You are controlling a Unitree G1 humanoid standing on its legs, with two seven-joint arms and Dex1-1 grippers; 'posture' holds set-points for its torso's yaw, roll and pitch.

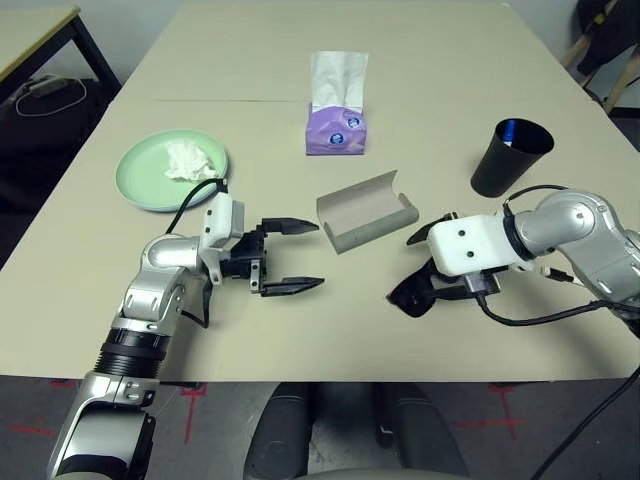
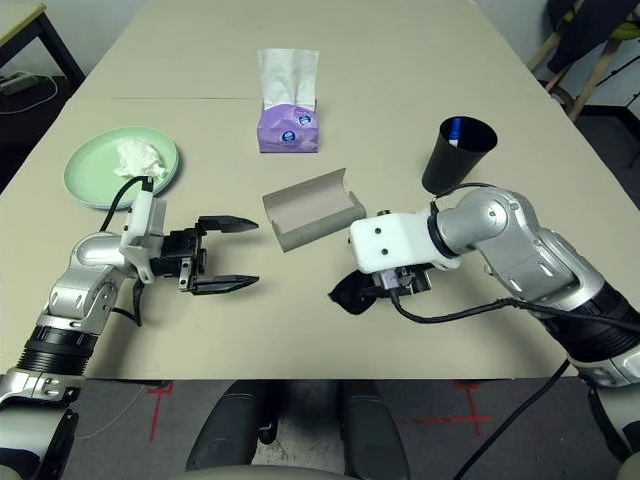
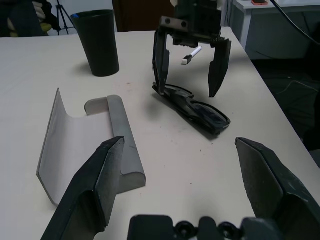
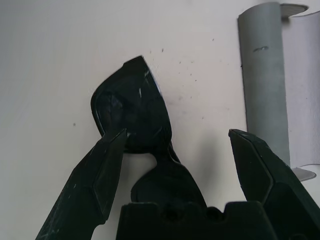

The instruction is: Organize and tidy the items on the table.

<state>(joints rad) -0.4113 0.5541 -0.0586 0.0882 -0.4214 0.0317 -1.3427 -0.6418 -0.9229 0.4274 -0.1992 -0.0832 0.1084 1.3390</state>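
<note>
**A:** Sunglasses (image 3: 192,106) are lying folded on the table (image 1: 400,60) right under my right gripper (image 3: 191,62); its fingers are standing wide apart over them, one tip seeming to touch the frame, nothing gripped yet.

**B:** And your left?

**A:** My left gripper (image 1: 290,256) is hovering fully open and empty, pointing at the grey case (image 1: 366,212), which is sitting open beside the glasses, not touching them.

**B:** So how far along are you judging it?

**A:** Early, I'm thinking; the glasses are waiting to go in the case; one tissue (image 1: 190,159) is already resting on the green plate (image 1: 135,172).

**B:** Counts?

**A:** I'm counting one pair of sunglasses; one case; one plate; one tissue; one black cup (image 1: 510,157); one purple tissue box (image 1: 336,128).
</note>
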